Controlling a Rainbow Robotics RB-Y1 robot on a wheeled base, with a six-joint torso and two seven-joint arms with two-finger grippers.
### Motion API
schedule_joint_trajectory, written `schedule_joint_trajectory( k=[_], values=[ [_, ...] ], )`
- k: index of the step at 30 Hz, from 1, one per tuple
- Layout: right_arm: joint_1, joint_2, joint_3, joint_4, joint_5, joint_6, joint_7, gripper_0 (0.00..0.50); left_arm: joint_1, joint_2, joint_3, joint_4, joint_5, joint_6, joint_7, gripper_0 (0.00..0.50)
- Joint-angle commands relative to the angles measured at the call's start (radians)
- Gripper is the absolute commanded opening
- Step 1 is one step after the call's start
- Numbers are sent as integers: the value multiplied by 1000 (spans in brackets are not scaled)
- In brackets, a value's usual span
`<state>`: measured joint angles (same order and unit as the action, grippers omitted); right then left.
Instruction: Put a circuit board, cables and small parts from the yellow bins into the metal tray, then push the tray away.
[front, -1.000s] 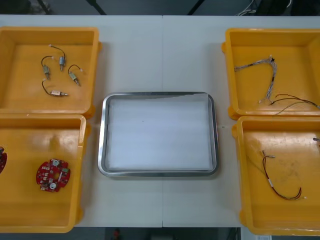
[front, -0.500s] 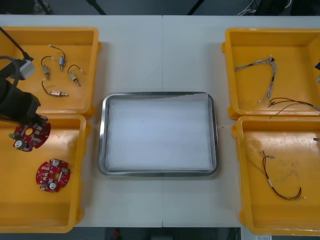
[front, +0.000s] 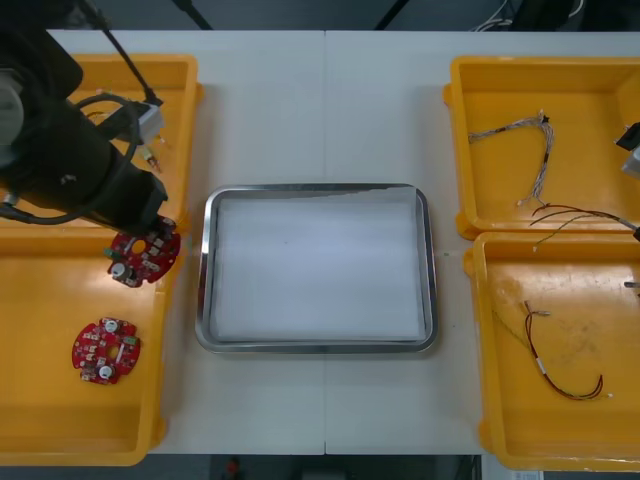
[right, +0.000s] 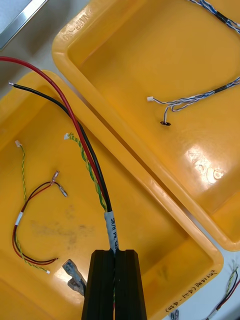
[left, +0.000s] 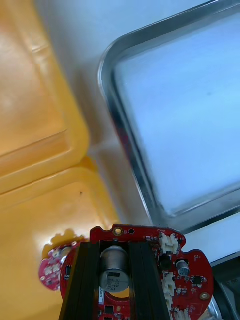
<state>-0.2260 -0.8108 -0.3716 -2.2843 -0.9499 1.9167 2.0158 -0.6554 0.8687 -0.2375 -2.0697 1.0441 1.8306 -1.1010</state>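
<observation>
My left gripper (front: 143, 238) is shut on a round red circuit board (front: 146, 256), held over the right edge of the near left yellow bin (front: 60, 410), close to the metal tray (front: 206, 270). In the left wrist view the board (left: 182, 272) sits between my fingers (left: 82, 280), beside the tray's rim (left: 125, 132). A second board (front: 105, 350) lies in that bin. My right gripper (right: 114, 280) is shut on a cable of red and black wires (right: 75, 132) over the near right bin (right: 150, 235); the front view shows this cable (front: 575, 212) trailing to the right edge.
A twisted blue and white cable (front: 530, 150) lies in the far right bin (front: 580, 80). A red and yellow cable (front: 560, 370) rests in the near right bin (front: 600, 300). My left arm covers most of the far left bin (front: 185, 120).
My left arm has carried the board to the right, from the bin's left side to its edge beside the tray. The red and black cable has stayed about where it was, at the right edge.
</observation>
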Motion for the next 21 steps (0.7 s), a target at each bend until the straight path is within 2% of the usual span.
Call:
schedule_joint_trajectory(
  k=[1, 5, 12, 18, 21],
  values=[
    [-23, -41, 11, -35, -12, 3, -17, 0, -98, -86, -88, -27, -55, 12, 156, 0],
    [-23, -41, 13, -41, -10, 3, -15, 0, -113, -122, -151, -27, -104, 10, 171, 0],
    [-23, -41, 13, -44, -7, 3, -11, 0, -116, -180, -270, -9, -180, -57, 202, 0],
    [-23, -39, 13, -44, -9, 3, -6, 0, -116, -224, -348, 63, -213, -156, 216, 0],
    [-23, -41, 13, -44, -7, 3, -3, 0, -116, -237, -416, 106, -266, -220, 220, 0]
  ],
)
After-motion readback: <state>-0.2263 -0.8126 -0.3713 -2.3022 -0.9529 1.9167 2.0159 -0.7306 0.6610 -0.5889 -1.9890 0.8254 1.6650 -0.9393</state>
